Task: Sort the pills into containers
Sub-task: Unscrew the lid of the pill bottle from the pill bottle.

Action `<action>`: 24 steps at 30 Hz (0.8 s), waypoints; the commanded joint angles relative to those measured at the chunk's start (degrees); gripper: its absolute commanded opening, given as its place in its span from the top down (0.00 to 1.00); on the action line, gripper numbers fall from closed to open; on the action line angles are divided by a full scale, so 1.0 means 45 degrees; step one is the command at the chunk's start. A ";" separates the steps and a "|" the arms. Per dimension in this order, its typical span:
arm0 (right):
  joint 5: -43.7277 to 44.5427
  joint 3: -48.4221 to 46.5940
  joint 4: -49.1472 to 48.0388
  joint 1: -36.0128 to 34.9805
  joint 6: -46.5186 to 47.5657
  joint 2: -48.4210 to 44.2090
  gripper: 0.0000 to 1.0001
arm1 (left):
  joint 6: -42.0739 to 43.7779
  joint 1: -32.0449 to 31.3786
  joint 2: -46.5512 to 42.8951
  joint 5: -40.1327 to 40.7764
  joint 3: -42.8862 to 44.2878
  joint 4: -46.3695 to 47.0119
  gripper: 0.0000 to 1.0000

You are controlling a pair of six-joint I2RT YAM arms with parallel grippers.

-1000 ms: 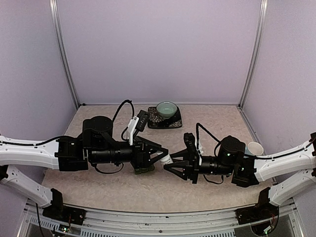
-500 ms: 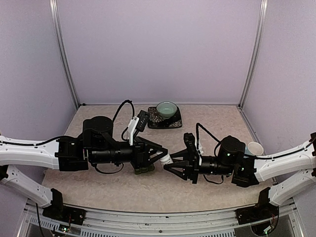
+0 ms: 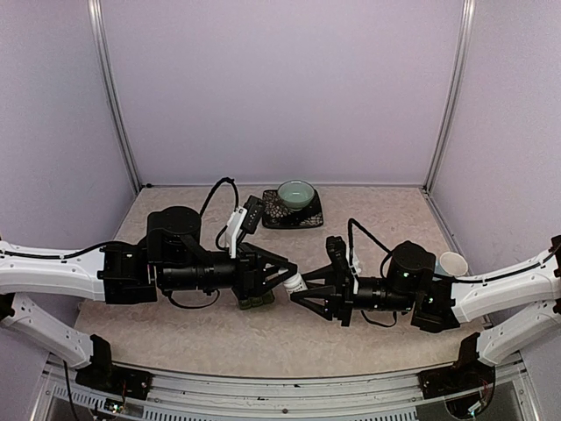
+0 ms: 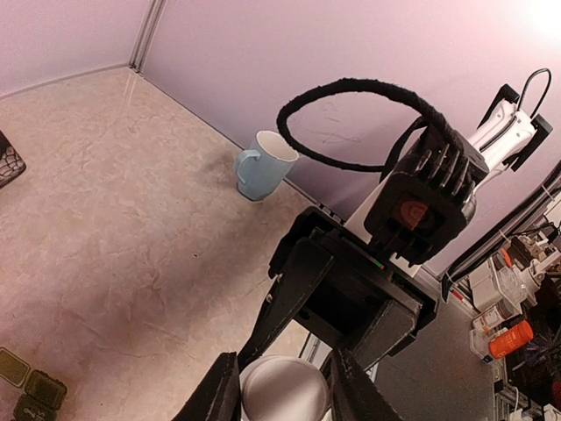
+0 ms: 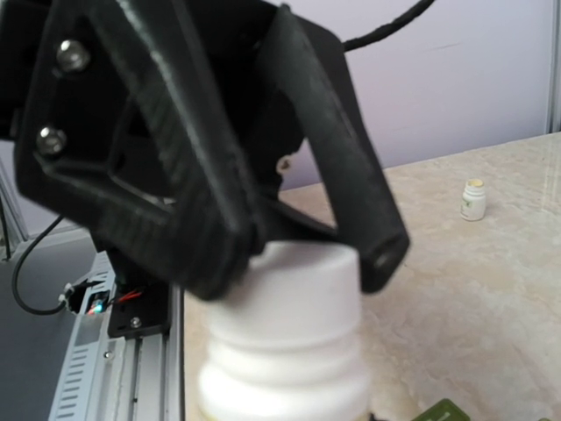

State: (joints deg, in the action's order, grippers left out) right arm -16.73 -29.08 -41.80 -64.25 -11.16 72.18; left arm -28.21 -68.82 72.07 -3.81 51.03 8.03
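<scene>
The green containers [image 3: 256, 302] lie flat on the table, right under the left gripper [image 3: 286, 279] and with their lids shut. Just above them, a white pill bottle [image 3: 294, 283] hangs in the air between the two arms. The right gripper [image 3: 301, 290] is clamped on the bottle's body. The left one has drawn its jaws in around the cap since a moment ago, and from the right wrist its fingers [image 5: 351, 189] now loosen on both sides of the cap. That looks to me like part of twisting the bottle open. No pills are out yet and the sorting itself has not begun.

From overhead almost nothing else has moved. Both arms sit where they were a second ago. The teal bowl [image 3: 296, 193] remains at the back, and the blue mug [image 4: 263, 164] stays well off to the right. A second small bottle [image 5: 473, 199] stands alone on the table.
</scene>
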 commanded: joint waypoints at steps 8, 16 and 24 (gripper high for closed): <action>0.0173 -0.0235 0.0100 0.0097 0.0170 -0.0274 0.74 | 0.0014 0.0039 0.0000 -0.0081 -0.0018 0.0123 0.47; 0.0185 -0.0331 0.0163 0.0088 0.0175 -0.0337 0.74 | -0.0011 0.0040 0.0016 -0.0118 -0.0073 0.0225 0.51; 0.0211 -0.0348 0.0167 0.0098 0.0177 -0.0318 0.74 | -0.0019 0.0042 -0.0021 -0.0054 -0.0128 0.0190 0.54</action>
State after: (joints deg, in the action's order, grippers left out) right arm -16.25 -29.19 -40.77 -64.25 -10.85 71.96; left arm -28.32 -68.82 72.07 -3.88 51.03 8.08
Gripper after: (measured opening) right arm 0.316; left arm 0.472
